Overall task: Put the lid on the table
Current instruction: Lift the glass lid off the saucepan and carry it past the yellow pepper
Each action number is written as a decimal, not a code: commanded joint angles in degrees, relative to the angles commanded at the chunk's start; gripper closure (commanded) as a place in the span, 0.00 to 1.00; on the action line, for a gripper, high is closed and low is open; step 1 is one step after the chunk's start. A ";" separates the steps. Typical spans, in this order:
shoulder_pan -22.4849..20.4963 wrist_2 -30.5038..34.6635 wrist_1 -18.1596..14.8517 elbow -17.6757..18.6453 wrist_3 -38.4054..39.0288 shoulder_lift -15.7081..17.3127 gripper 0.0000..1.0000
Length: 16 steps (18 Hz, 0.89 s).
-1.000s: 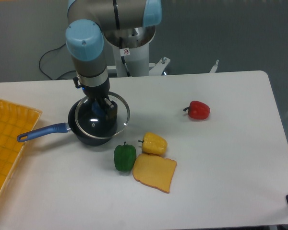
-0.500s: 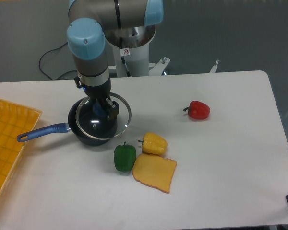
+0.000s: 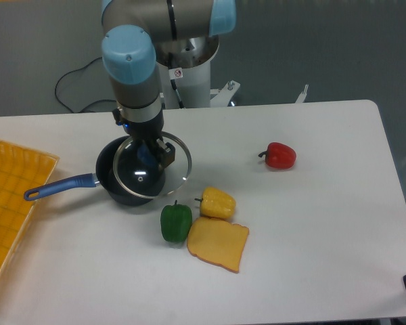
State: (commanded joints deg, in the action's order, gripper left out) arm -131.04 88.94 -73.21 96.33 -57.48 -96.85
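The round glass lid [image 3: 170,175] with its thin silver rim hangs tilted over the right side of the dark saucepan [image 3: 115,184]. My gripper [image 3: 151,152] points down at the lid's middle and is shut on its dark knob. The lid's right edge reaches past the pan's rim, above the white table [image 3: 311,223]. The pan's blue handle [image 3: 59,186] points to the left.
A green pepper [image 3: 175,221], a yellow pepper [image 3: 217,202] and a slice of bread [image 3: 218,243] lie just in front of the pan. A red pepper [image 3: 279,156] sits further right. A yellow-orange gridded tray [image 3: 10,196] lies at the left edge.
My gripper has carried the lid to the right, off centre from the saucepan, and a little upward. The pan and the food have not moved.
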 joint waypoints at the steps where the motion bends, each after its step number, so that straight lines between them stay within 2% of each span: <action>1: -0.44 0.09 -0.17 -0.18 -1.22 -0.18 0.56; 13: -5.80 0.35 0.44 -0.97 -5.54 -1.67 0.56; 16: -6.41 0.44 2.72 -1.41 -5.54 -2.55 0.56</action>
State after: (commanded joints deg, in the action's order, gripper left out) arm -137.46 89.38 -70.50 94.93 -63.02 -99.40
